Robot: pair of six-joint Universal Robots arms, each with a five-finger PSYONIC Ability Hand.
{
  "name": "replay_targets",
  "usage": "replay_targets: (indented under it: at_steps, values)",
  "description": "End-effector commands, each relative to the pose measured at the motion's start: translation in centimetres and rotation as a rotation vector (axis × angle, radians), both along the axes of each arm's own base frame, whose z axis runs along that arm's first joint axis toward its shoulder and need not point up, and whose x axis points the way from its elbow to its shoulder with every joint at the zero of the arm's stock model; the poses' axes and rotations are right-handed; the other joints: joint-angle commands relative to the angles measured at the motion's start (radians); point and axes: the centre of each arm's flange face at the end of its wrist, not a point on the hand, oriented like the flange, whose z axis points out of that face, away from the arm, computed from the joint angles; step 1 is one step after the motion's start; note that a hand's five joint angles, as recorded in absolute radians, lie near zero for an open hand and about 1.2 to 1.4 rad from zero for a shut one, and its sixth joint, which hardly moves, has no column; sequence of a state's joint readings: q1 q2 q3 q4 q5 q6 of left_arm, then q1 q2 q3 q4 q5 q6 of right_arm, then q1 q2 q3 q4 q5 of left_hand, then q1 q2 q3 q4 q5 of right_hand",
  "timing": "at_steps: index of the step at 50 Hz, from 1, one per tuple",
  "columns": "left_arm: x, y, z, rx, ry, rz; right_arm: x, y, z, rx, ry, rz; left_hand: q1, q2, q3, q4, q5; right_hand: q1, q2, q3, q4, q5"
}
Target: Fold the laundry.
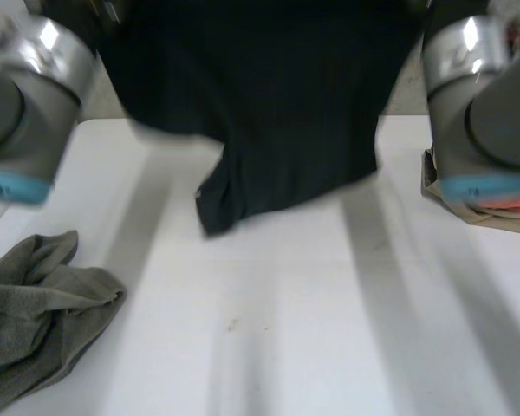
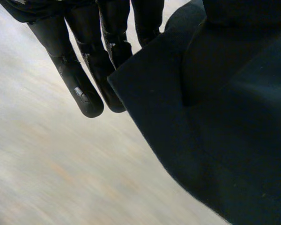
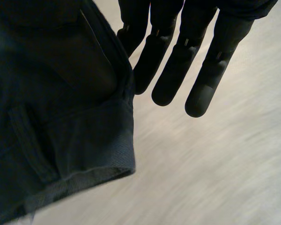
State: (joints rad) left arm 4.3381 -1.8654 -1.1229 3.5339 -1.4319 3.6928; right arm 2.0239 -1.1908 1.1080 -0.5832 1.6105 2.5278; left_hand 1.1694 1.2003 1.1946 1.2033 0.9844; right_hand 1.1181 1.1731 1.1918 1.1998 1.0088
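Note:
A black garment [image 1: 277, 130] hangs in the air between my two arms, its lower edge dangling just above the white table [image 1: 329, 329]. In the left wrist view my left hand [image 2: 84, 70] has its fingers pointing down, and the black garment [image 2: 215, 117] is caught beside them, draped over the thumb side. In the right wrist view my right hand [image 3: 178, 70] also has long straight fingers, and the black garment [image 3: 61, 117] hangs from its thumb side with a hemmed edge showing below.
A crumpled grey-green cloth [image 1: 43, 303] lies at the table's near left. A pile of beige and peach clothes [image 1: 503, 208] sits at the right edge, partly behind my right arm [image 1: 485, 104]. My left arm [image 1: 26, 95] stands at the left.

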Motion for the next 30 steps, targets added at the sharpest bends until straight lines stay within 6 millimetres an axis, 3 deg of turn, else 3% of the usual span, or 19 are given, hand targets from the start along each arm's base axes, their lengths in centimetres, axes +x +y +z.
replay_targets:
  at_steps: [1,4,8,9,12,13,16,17,21,25,30]
  values:
    - [2.1,-0.7,3.6,-0.133,0.216,-0.067,0.0,0.3,3.6,-0.274,-0.195,0.119,0.227,0.196,0.202,0.193,0.237,0.278,0.223,0.204,0.196,0.213]
    - [2.2,-1.1,1.3,-0.031,0.200,-0.076,0.6,-0.7,1.3,-0.176,-0.144,0.117,0.227,0.196,0.202,0.193,0.237,0.278,0.223,0.204,0.196,0.213]
    - [1.9,-0.9,-3.2,0.125,0.128,-0.096,1.7,-1.9,-3.3,-0.009,-0.052,0.134,0.227,0.196,0.202,0.193,0.237,0.278,0.223,0.204,0.196,0.213]
    - [1.6,-0.6,-5.4,0.192,0.098,-0.110,2.2,-2.3,-5.6,0.067,-0.015,0.142,0.227,0.196,0.202,0.193,0.237,0.278,0.223,0.204,0.196,0.213]
    - [1.1,0.0,-9.1,0.288,0.048,-0.133,2.6,-2.6,-9.1,0.177,0.043,0.140,0.227,0.196,0.202,0.193,0.237,0.278,0.223,0.204,0.196,0.213]
    - [0.7,0.6,-11.3,0.339,0.016,-0.147,2.7,-2.6,-11.3,0.245,0.085,0.135,0.227,0.196,0.202,0.193,0.237,0.278,0.223,0.204,0.196,0.213]
    - [0.2,1.7,-14.7,0.422,-0.040,-0.163,2.5,-2.5,-14.4,0.339,0.148,0.120,0.227,0.196,0.202,0.193,0.237,0.278,0.223,0.204,0.196,0.213]
    - [0.1,2.5,-16.7,0.475,-0.077,-0.167,2.3,-2.3,-16.1,0.394,0.188,0.107,0.227,0.196,0.202,0.193,0.237,0.278,0.223,0.204,0.196,0.213]
    - [0.2,4.8,-20.8,0.599,-0.165,-0.171,1.4,-0.7,-19.6,0.531,0.306,0.083,0.227,0.196,0.202,0.193,0.237,0.278,0.223,0.204,0.196,0.213]
    - [0.9,6.6,-22.7,0.695,-0.221,-0.166,0.1,1.5,-21.1,0.658,0.419,0.054,0.227,0.196,0.202,0.193,0.237,0.278,0.223,0.204,0.196,0.213]
    - [1.8,8.1,-22.4,0.763,-0.253,-0.163,-1.2,4.2,-20.7,0.754,0.518,0.044,0.227,0.196,0.202,0.193,0.237,0.278,0.223,0.204,0.196,0.213]
